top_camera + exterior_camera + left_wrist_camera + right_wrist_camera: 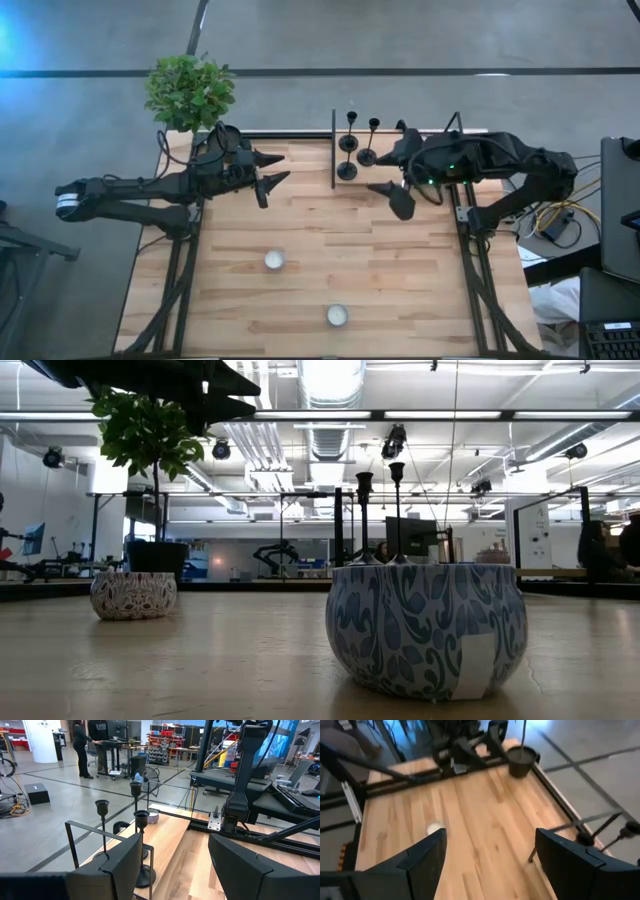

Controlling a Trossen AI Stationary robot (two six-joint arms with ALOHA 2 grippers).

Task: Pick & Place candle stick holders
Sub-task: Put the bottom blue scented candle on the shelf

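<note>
On table's [400, 270] near half: 2 patterned round tins [337, 316], [274, 260], apart. Mid-table: left gripper [272, 169] and right gripper [389, 192], both raised, jaws apart, nothing held, tips facing each other. Far edge, beside thin black frame [333, 150]: 3 candle stick holders [347, 170], [368, 156], [349, 142], clustered, stems vertical, cups up. Far left corner: potted plant [189, 92].

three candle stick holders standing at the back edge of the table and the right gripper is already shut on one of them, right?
Not quite. Three candle stick holders do stand at the table's back edge, but the high view shows the right gripper open and empty, apart from them.
</note>
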